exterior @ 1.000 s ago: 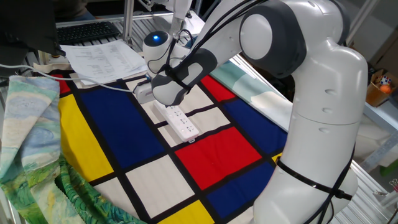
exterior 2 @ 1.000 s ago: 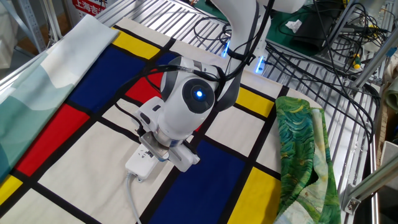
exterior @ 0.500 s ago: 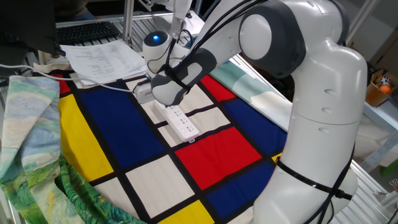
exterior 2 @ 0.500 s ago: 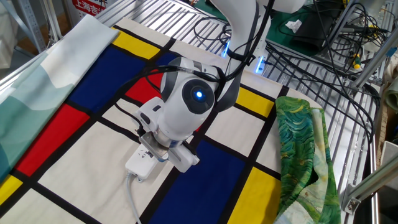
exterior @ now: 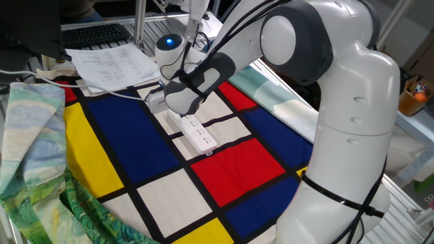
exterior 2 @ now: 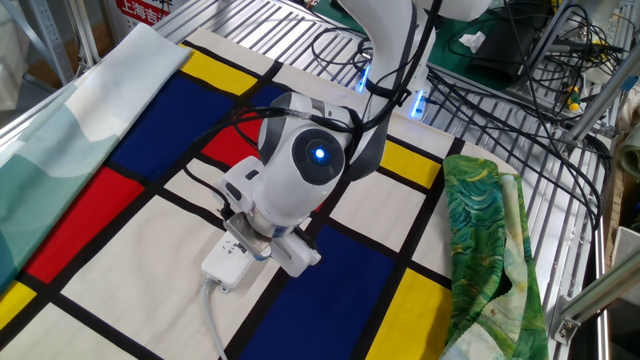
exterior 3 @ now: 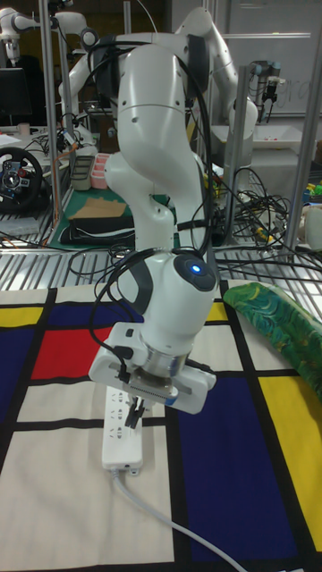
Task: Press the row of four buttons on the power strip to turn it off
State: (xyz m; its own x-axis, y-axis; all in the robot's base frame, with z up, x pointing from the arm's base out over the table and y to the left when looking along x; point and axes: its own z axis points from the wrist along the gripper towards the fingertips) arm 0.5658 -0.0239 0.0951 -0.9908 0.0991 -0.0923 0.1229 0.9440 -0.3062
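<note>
On the patterned cloth, toward the left of the tall fixed view, you have the power strip lying flat on a white panel, its long axis running away from that camera and its white cable trailing off the near end. Just right of it and above hangs the gripper, dark fingertips pointing down at the strip's top face near the cable end — whether they touch the plastic is hard to say, and I cannot tell whether the fingers are spread or pressed together, since no view shows the tips clearly. In one fixed view the arm's wrist hides the cable end, and only the far stretch of the strip shows, with small dark marks along it; the four buttons cannot be made out individually. My judgement is that you are at or near the first press, so work along the row one switch at a time. Come straight down, push only until the switch gives, lift clear, then step along the strip's axis rather than dragging across it — a sideways slide would likely skid the light bar over the cloth. Keep the tips centred across the narrow width. Further right, the green patterned fabric lies well apart and should not interfere.
</note>
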